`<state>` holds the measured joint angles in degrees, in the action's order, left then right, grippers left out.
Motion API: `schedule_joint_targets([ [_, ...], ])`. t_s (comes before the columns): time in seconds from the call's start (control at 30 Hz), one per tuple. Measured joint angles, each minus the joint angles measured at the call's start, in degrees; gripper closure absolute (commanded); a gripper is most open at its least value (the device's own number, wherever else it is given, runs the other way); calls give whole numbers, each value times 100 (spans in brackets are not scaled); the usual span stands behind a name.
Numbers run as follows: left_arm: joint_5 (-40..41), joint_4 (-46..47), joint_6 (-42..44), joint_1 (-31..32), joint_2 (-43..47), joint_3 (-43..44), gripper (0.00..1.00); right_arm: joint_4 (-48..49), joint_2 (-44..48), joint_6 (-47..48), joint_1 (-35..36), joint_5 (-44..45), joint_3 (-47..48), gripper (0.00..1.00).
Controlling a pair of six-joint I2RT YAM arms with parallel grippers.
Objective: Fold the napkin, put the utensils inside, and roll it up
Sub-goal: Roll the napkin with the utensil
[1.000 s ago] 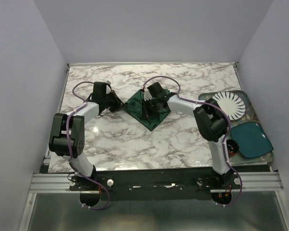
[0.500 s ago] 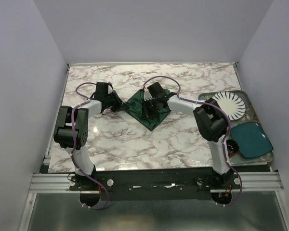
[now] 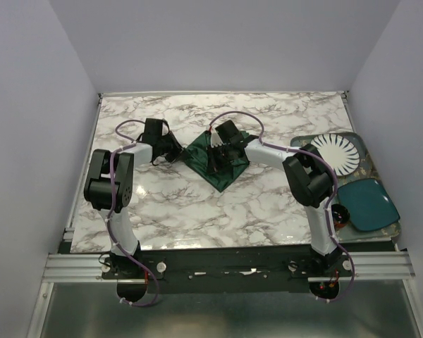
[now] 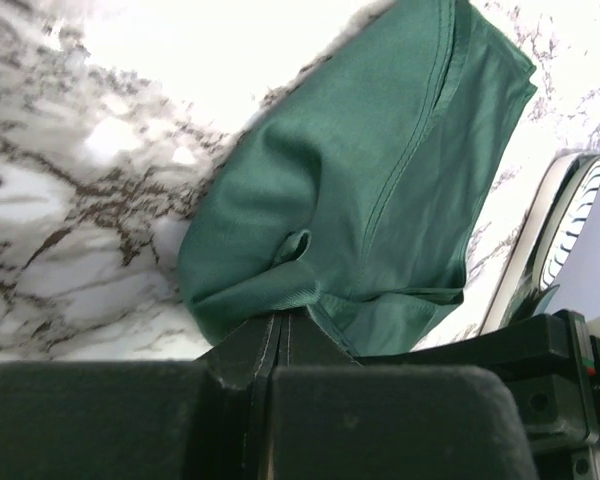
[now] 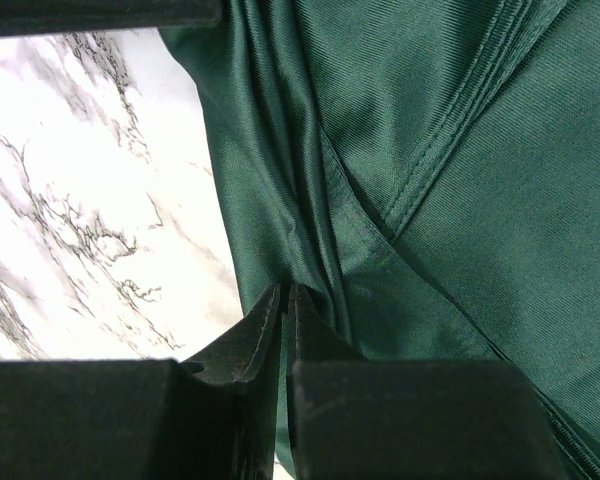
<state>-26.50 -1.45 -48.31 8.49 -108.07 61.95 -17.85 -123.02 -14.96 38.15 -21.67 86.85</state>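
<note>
Lying on the white-and-grey marbled table [image 3: 197,211], about the middle and toward its far half: one napkin [image 3: 222,177], dark green cloth, plain, folded over itself into a rough diamond with one corner pointing at the arms' bases. Stitched hems show along the layered edges. The surface is rumpled into soft ridges, not flat.

Item, left claw [image 3: 178,152]: low at the napkin's left corner, reaching in from the left. Jaws pressed fully together. In the left wrist view the tips meet right at a thick rolled hem of the cloth and touch it; whether any cloth is nipped between them cannot be told.

Item, right claw [image 3: 221,156]: over the napkin's middle, reaching in from the right. Jaws drawn narrow, only a slit between them. In the right wrist view a raised ridge of green cloth runs straight into that slit: pinched on the napkin.

Item, tray [image 3: 364,156]: at the table's right edge, well apart from the napkin. On it, a round plate [image 3: 335,152], white with dark radiating stripes, at the far end; a teal dish [image 3: 367,204] at the near end, just beside the plate.
</note>
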Motion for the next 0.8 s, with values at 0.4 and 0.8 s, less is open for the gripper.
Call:
schedule_joint_targets([
  [0.4,568,-531,146,205,-332,595,100,-7,-11,0,0,-4,20,87],
  [0.8,1504,-1836,1307,767,-387,2120,87,-87,-52,0,0,-15,98,87],
])
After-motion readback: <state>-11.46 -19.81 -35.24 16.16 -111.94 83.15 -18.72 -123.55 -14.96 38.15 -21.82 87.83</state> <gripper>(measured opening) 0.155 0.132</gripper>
